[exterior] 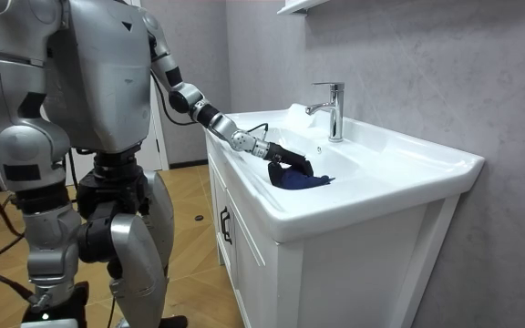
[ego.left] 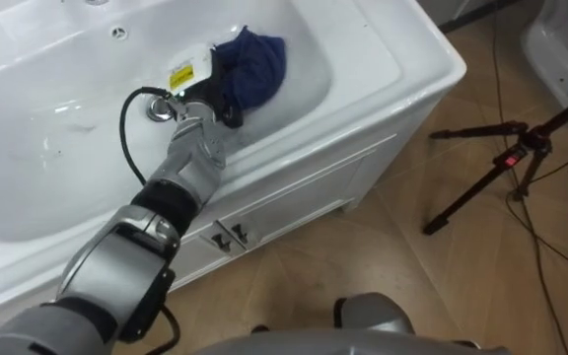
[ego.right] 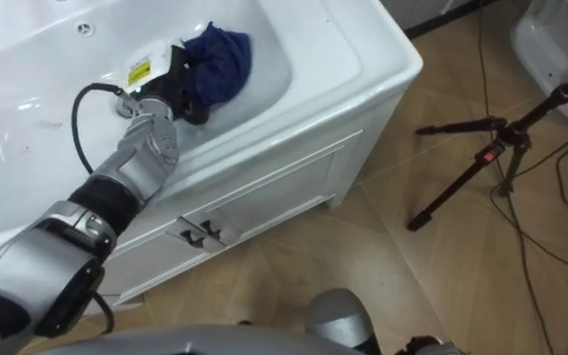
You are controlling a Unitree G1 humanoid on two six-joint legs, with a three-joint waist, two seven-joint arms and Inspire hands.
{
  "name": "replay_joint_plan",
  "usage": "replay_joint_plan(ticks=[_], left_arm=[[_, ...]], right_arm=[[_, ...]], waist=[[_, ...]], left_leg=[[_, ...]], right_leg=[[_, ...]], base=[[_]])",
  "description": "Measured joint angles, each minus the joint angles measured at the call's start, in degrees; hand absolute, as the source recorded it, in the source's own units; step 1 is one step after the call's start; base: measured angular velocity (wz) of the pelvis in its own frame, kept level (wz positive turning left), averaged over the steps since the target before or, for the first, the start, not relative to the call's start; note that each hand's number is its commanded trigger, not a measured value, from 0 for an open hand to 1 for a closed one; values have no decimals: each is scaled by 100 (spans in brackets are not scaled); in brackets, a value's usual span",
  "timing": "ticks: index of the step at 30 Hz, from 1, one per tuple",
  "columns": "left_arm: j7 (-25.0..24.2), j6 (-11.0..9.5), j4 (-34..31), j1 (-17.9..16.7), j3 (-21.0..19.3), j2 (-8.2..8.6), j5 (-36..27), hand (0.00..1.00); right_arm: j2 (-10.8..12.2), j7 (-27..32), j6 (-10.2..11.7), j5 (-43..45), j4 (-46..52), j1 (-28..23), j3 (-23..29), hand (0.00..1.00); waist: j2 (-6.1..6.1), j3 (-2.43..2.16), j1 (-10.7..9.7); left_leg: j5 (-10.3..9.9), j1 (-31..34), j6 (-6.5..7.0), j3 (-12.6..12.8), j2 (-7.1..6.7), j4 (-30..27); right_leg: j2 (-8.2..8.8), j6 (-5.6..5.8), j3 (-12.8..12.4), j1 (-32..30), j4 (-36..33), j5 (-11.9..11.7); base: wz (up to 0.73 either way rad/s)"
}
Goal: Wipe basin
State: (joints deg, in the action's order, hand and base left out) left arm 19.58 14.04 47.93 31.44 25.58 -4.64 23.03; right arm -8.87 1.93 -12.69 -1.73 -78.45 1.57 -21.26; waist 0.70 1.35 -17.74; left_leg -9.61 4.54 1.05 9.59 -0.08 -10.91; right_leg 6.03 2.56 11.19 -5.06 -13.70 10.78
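A white vanity cabinet (ego.left: 294,202) with two dark door handles (ego.left: 227,238) stands on a wood-plank floor (ego.left: 363,281). A black tripod (ego.left: 496,163) bearing a small red mark stands past the cabinet's right-hand end, well apart from it, with a white fixture (ego.left: 560,44) farther out from the cabinet. A chrome tap (exterior: 334,109) rises above the cabinet. A grey wall (exterior: 408,64) stands behind the cabinet, and a white shelf (exterior: 301,6) hangs high over it.

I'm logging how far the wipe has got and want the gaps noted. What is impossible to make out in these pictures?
- How the left hand holds the crumpled dark blue cloth: in the eye views, the hand's front end is buried in the folds.
- The bowl floor of the white ceramic basin: in the room view, the near rim hides it.
- The chrome tap: in the eye views, the top edge cuts it off.
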Motion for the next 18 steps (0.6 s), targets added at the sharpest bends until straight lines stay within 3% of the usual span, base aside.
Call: replay_joint_plan(ticks=[4,9,18], left_arm=[[-94,-142,-135,0,217,8,-308,100],[-237,-151,-334,-1,226,24,-797,100],[-486,-178,-672,-1,317,28,-994,100]], right_arm=[[-87,-116,127,2,7,72,-3,0],[-123,-135,140,-2,63,32,-14,0],[-154,-131,139,3,85,-121,-8,0]], waist=[[101,2,4],[237,9,10],[250,7,96]], left_leg=[[-9,-20,13,123,22,-26],[-8,-32,12,127,22,-29],[-8,-39,13,140,21,13]], right_leg=[[-4,6,-25,2,18,-5],[-3,6,-37,8,1,-8],[-3,8,-36,34,-16,-10]], base=[[3],[0],[0]])
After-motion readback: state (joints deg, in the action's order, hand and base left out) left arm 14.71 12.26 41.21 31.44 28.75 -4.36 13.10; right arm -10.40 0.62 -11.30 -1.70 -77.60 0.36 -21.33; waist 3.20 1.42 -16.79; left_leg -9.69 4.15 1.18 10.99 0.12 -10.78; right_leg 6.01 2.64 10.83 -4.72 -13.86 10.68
